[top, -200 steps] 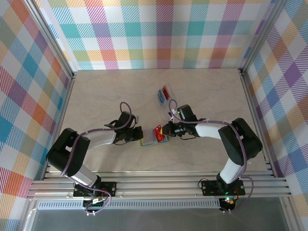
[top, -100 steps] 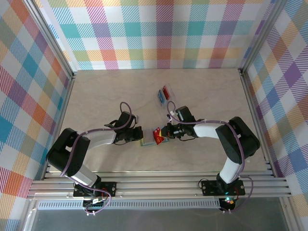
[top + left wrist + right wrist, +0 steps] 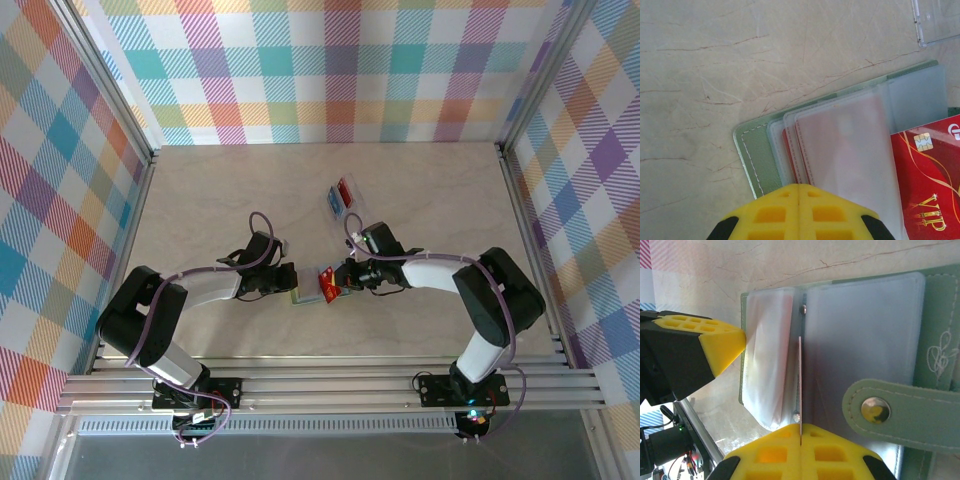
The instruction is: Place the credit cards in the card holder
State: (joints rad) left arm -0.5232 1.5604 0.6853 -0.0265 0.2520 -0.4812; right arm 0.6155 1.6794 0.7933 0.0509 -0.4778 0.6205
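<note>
Right hand [image 3: 342,276] has slid leftward, clenched on one red card [image 3: 326,283], and is now over the one open card holder [image 3: 752,155] on the table [image 3: 220,200]. I see the card edge-on, its long axis along the spine, with the sleeves to its left. Left hand [image 3: 799,187], clenched empty, pins those sleeves. One card seems already sleeved; two more, red and blue, wait in the tray [image 3: 340,197].
</note>
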